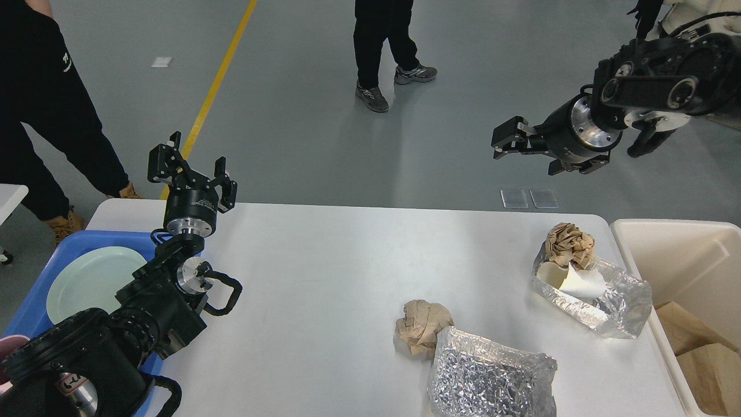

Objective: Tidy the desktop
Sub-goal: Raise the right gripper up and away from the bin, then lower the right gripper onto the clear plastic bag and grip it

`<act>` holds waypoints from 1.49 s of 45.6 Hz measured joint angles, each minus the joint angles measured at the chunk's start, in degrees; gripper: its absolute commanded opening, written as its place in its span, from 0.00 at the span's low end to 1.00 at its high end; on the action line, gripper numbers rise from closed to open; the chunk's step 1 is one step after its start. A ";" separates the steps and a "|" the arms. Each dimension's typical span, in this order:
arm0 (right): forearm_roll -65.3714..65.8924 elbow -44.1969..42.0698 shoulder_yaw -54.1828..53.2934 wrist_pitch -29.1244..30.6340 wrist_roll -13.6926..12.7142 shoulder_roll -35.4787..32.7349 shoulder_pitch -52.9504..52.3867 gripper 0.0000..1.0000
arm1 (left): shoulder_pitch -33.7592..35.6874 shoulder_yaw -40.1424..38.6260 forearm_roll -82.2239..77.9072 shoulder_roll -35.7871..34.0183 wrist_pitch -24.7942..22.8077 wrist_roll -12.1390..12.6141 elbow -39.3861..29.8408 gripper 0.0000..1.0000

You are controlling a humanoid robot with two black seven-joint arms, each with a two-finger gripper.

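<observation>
The white desktop (324, 278) carries a crumpled brown paper ball (422, 324) at front centre, next to a crinkled foil tray (489, 376). A second foil tray (608, 301) at the right holds a white paper cup (573, 279), with another brown paper wad (570, 243) at its far end. My left gripper (191, 165) is open and empty, raised above the table's far left corner. My right gripper (502, 140) is open and empty, held high beyond the far right edge, pointing left.
A blue tray (35, 301) at the left holds a pale green plate (87, 281). A cream bin (683, 260) at the right holds cardboard (703, 353). Two people (382, 46) stand beyond the table. A wheeled chair (694, 35) is at the far right.
</observation>
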State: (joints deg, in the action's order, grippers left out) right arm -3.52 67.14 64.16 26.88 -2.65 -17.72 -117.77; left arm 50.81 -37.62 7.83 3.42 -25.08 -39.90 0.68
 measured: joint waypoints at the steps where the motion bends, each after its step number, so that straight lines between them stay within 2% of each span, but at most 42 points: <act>1: 0.00 1.33 -0.02 0.45 0.00 -0.35 -1.53 1.00 | 0.00 0.00 0.00 0.00 0.00 0.00 0.01 0.96; 7: -0.01 5.63 -0.30 5.48 0.00 -1.98 -8.89 1.00 | 0.00 0.00 0.00 0.01 0.00 0.00 -0.02 0.96; 18: -0.51 7.34 -1.78 18.31 0.10 -5.76 -19.24 1.00 | 0.00 0.00 -0.01 0.00 0.00 0.00 -0.04 0.96; 28: -0.39 7.08 0.16 19.70 -0.02 -6.98 -19.92 1.00 | 0.00 0.00 0.00 0.00 0.00 0.00 -0.04 0.96; 33: -0.01 5.95 3.47 16.74 -0.10 -7.06 -14.39 1.00 | 0.00 0.00 0.00 0.00 -0.01 0.00 -0.04 0.96; 42: 0.43 1.88 9.43 3.55 -0.18 -8.15 2.95 1.00 | 0.00 0.00 0.00 -0.01 -0.04 0.00 -0.03 0.96; 55: 0.28 -3.02 8.07 -10.65 -0.18 -10.47 22.83 1.00 | 0.00 0.00 0.00 0.00 -0.04 0.00 -0.04 0.96; 62: 0.19 -7.46 4.55 -15.67 -0.14 -10.48 32.92 1.00 | 0.00 0.00 0.00 0.00 -0.04 0.00 -0.04 0.96; 68: 0.07 -11.93 1.28 -17.48 -0.09 -10.27 40.66 1.00 | 0.00 0.00 0.00 0.00 -0.04 0.00 -0.05 0.96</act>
State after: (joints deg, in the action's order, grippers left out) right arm -3.44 55.21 65.44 9.39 -2.73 -27.99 -77.11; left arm 50.82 -37.62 7.83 3.43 -25.12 -39.90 0.63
